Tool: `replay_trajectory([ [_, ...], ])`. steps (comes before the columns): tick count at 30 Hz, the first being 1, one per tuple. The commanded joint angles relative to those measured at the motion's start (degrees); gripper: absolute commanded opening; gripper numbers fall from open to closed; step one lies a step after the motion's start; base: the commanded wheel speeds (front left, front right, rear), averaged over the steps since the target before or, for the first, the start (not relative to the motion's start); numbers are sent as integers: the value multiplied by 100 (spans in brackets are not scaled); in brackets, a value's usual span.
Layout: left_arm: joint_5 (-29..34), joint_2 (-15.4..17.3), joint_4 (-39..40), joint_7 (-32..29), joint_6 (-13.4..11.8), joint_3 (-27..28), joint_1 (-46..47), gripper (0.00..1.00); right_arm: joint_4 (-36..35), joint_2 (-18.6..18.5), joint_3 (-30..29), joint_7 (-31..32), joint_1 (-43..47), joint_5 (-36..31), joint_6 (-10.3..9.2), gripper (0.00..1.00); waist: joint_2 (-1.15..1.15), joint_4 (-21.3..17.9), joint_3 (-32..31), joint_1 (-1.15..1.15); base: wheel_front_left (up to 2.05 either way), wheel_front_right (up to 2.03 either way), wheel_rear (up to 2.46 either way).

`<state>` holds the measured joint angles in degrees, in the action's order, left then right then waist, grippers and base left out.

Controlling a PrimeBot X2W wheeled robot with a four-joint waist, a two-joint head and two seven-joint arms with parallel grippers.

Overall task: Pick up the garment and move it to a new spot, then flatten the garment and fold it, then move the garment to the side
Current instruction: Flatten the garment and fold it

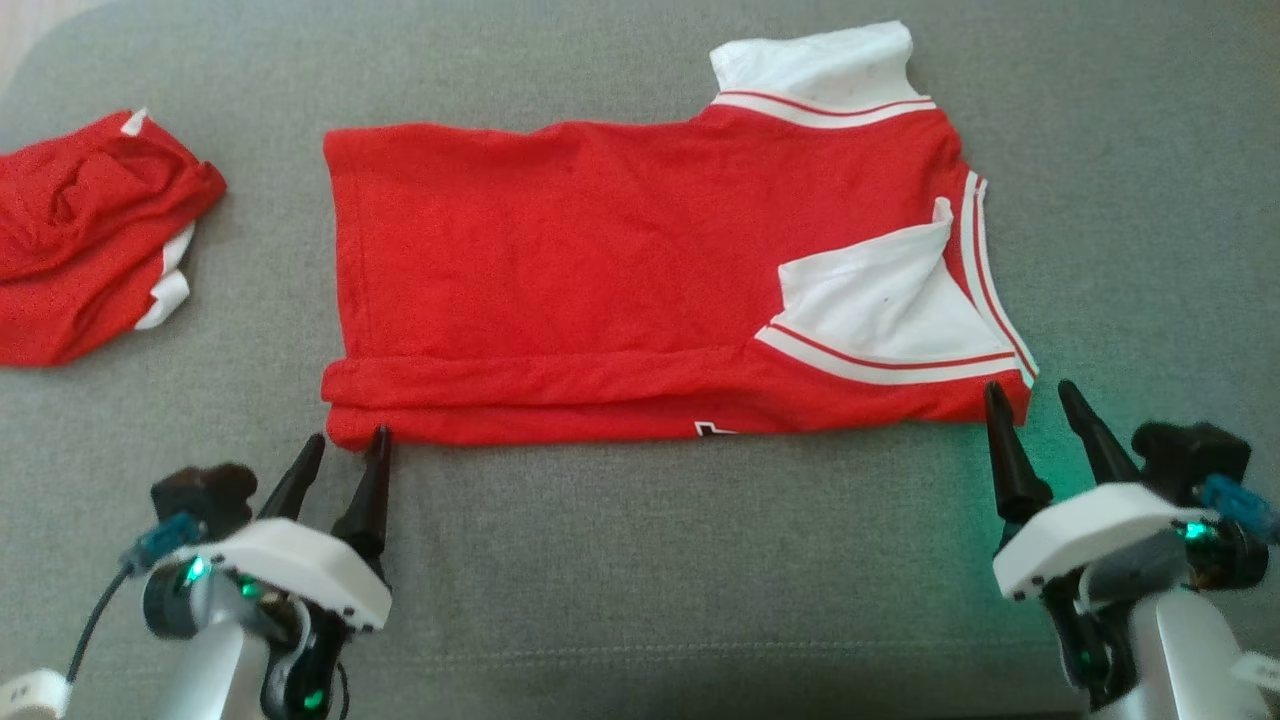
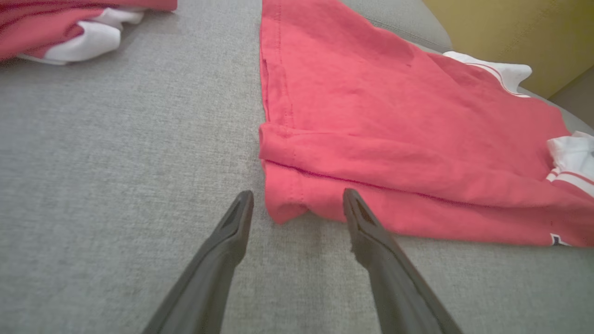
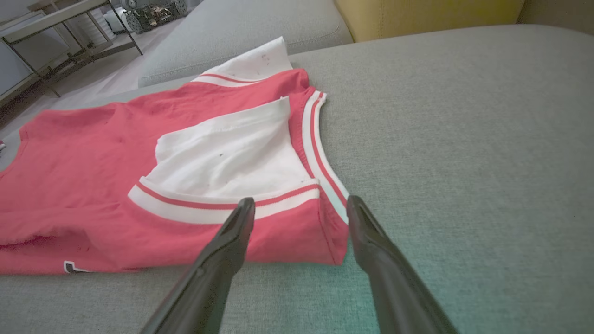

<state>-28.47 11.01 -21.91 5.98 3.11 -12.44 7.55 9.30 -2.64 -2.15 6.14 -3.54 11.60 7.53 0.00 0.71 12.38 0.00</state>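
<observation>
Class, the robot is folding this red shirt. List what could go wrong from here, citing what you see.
1. The open left tool sits at the layered near corner of the red shirt with white sleeves; it may pinch only one layer.
2. The open right tool, at the other corner, may drag the loose white sleeve askew.
3. The crumpled red garment lies to the left; shifting the shirt sideways could snag it.

A grey cushion (image 1: 640,560) carries a red shirt (image 1: 600,260) lying flat and, apart on its left, a crumpled garment (image 1: 80,240).
</observation>
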Motion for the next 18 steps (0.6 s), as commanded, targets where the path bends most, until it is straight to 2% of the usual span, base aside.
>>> replay_trajectory([
  [1,-76,64,74,-19,49,174,297,100,-103,-24,100,-2,-284,4,-4,100,0,13,78,0,0,0,0],
  [9,-432,59,-409,-203,285,100,603,100,521,-24,13,68,-599,110,-4,100,0,20,283,0,0,0,0],
  [10,-464,66,-457,-221,305,78,631,89,609,-24,10,87,-640,144,-4,100,0,21,301,0,0,0,0],
  [11,-492,74,-504,-249,323,49,655,49,715,-24,-6,144,-671,134,-4,100,0,21,320,0,0,0,0],
  [13,-543,89,-560,-265,355,-7,707,0,864,-24,33,187,-752,220,-4,100,0,30,360,0,0,0,0],
  [14,-558,102,-581,-259,366,-33,732,0,937,-24,51,209,-790,257,-4,100,0,32,379,0,0,0,0],
  [15,-566,116,-603,-249,375,-58,754,0,1003,-24,56,218,-828,285,-4,60,0,32,393,0,0,0,0],
  [17,-578,139,-639,-215,388,-105,791,0,1111,-24,53,196,-894,341,-4,0,0,40,411,0,0,0,0],
  [18,-568,156,-649,-190,394,-135,805,0,1164,-24,55,193,-918,365,-4,0,0,44,418,0,0,0,0],
])
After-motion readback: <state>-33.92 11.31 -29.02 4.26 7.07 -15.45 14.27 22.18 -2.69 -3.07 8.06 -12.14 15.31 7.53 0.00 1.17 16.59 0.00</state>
